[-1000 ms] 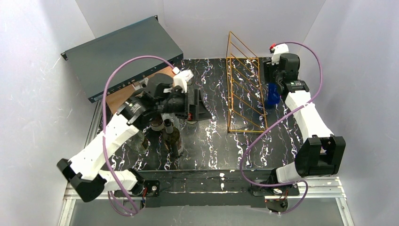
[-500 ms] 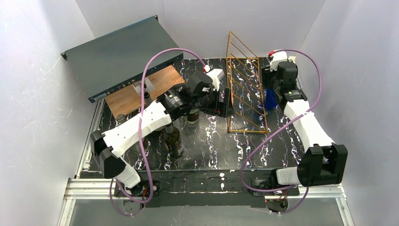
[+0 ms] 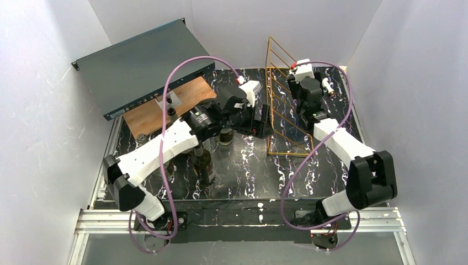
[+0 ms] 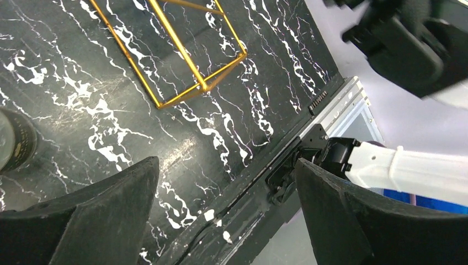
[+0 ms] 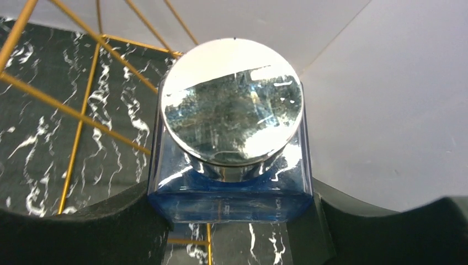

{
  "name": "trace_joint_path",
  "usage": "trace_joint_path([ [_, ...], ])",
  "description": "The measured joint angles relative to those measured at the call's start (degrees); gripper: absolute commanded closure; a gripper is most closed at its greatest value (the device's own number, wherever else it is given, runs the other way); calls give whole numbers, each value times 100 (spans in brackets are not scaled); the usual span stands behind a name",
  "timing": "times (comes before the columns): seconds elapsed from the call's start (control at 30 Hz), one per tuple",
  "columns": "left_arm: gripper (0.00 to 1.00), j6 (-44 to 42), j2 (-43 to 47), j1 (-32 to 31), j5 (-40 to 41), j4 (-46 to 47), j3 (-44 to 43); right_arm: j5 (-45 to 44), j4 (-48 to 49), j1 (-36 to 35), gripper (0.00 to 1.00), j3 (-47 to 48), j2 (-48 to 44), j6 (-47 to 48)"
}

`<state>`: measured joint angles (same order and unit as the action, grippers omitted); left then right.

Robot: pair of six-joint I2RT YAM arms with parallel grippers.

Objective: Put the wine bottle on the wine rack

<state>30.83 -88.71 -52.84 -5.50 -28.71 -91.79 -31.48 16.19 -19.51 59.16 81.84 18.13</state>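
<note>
The wine rack (image 3: 287, 107) is a tall gold wire frame at the back middle of the black marble table. Its base corner shows in the left wrist view (image 4: 190, 72), and its wires show in the right wrist view (image 5: 83, 113). My right gripper (image 3: 307, 105) is against the rack's right side. It is shut (image 5: 232, 212) on a blue square glass bottle with a round silver cap (image 5: 232, 138), held by the shoulders. The wrist hides that bottle in the top view. My left gripper (image 3: 264, 121) is open and empty (image 4: 226, 165) just left of the rack, above the table.
A dark grey metal box (image 3: 141, 63) stands at the back left, with a wooden board (image 3: 165, 107) in front of it. Dark wine bottles stand under the left arm (image 3: 202, 161) (image 3: 225, 135); one shows in the left wrist view (image 4: 14, 143). White walls close in the sides.
My right gripper has carried the blue bottle left, from the table's right side up against the rack. My left arm swung right to the rack.
</note>
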Motion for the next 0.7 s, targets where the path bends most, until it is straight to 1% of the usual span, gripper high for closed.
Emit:
trace_joint_path([
  [0.17, 5, -146, 601, 0, 50, -136, 343, -549, 752, -66, 99, 173, 525, 236],
  [0.33, 5, -267, 981, 0, 63, -262, 444, -1222, 1759, -382, 99, 229, 1067, 914],
  [0.53, 5, -332, 1117, 0, 57, -317, 549, -1445, 2420, -723, 99, 426, 1622, 1268],
  [0.7, 5, -302, 1287, 0, 2, -315, 907, -1537, 2769, -699, 99, 918, 2208, 1650],
])
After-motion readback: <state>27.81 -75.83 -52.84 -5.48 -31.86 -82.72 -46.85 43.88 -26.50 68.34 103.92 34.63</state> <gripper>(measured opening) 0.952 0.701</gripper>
